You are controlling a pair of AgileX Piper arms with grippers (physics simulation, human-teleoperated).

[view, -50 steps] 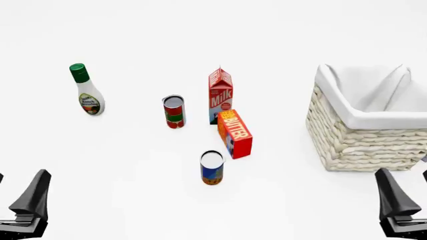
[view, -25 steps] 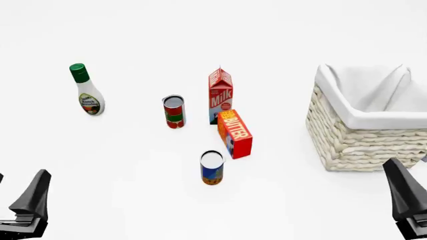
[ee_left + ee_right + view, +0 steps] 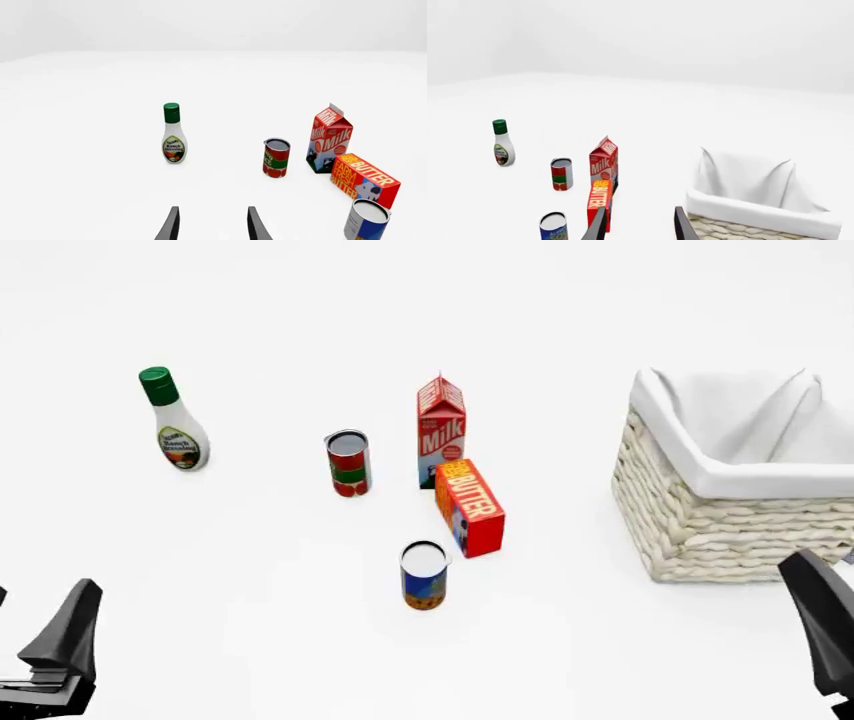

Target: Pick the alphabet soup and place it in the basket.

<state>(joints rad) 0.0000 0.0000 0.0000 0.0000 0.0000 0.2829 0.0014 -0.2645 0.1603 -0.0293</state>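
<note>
The alphabet soup (image 3: 423, 577), a small can with a blue label, orange-brown base and pale top, stands upright near the middle of the table; it also shows as the soup can (image 3: 366, 220) and the soup can (image 3: 553, 227). The basket (image 3: 721, 530), woven cream wicker with a white lining, stands at the right; its rim (image 3: 747, 210) lies close ahead of the right gripper. My left gripper (image 3: 40, 625) is low at the front left, open and empty, and the left gripper (image 3: 212, 224) shows parted fingers. My right gripper (image 3: 830, 605) is at the front right edge, partly out of frame; the right gripper (image 3: 639, 224) is open and empty.
Behind the soup can lies a butter box (image 3: 470, 508), and a milk carton (image 3: 441, 432) stands behind that. A red-and-green can (image 3: 347, 463) stands left of the carton. A ranch dressing bottle (image 3: 174, 422) is at the far left.
My right gripper has shifted to the right, so only one finger remains in the front view. The left gripper and all objects have not moved.
</note>
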